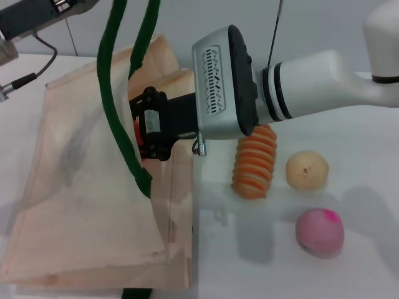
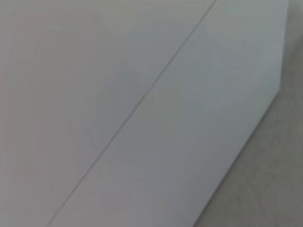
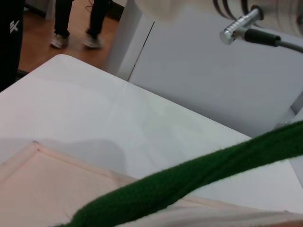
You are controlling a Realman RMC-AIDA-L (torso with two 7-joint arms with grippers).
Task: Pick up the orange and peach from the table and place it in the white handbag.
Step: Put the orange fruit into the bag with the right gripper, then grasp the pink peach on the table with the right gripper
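The white handbag (image 1: 87, 205) lies flat on the left of the table, its dark green handles (image 1: 121, 128) lifted up past the top of the head view. My right gripper (image 1: 146, 134) reaches across into the bag's mouth, opening to let go of the orange (image 1: 138, 132), of which only a red-orange sliver shows between the black fingers. The peach (image 1: 319, 232), dusty pink with a magenta spot, sits on the table at the front right, well apart from the gripper. My left arm (image 1: 31, 18) is at the top left, by the raised handles. The right wrist view shows a green handle (image 3: 189, 184) and bag fabric (image 3: 57, 189).
An orange-and-cream striped roll (image 1: 254, 163) and a pale yellow-beige ball (image 1: 307, 169) lie on the white table (image 1: 262, 261) just right of the bag, under my right arm. The left wrist view shows only a plain grey surface.
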